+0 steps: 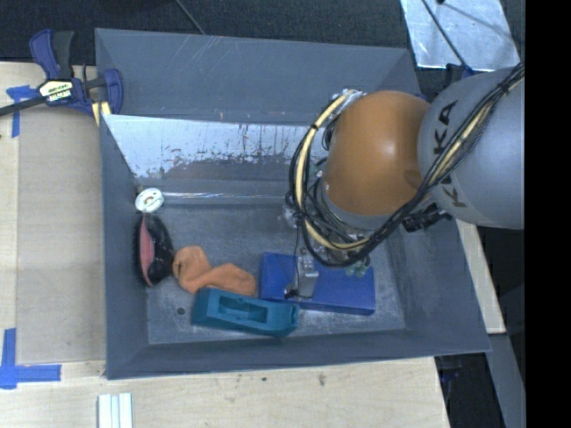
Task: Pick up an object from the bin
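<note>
Plainly, bin (268,87) holds blue box (343,294), orange cloth (212,275).

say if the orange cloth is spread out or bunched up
Bunched up: the orange cloth lies as a crumpled lump beside the teal block.

A grey metal bin (234,224) with sloped walls. On its floor, from the left: a small white disc (149,201), a black-and-pink object (153,249), an orange crumpled lump (212,275) (soft-looking), a teal block (243,312) and a blue flat box (337,291).
</note>
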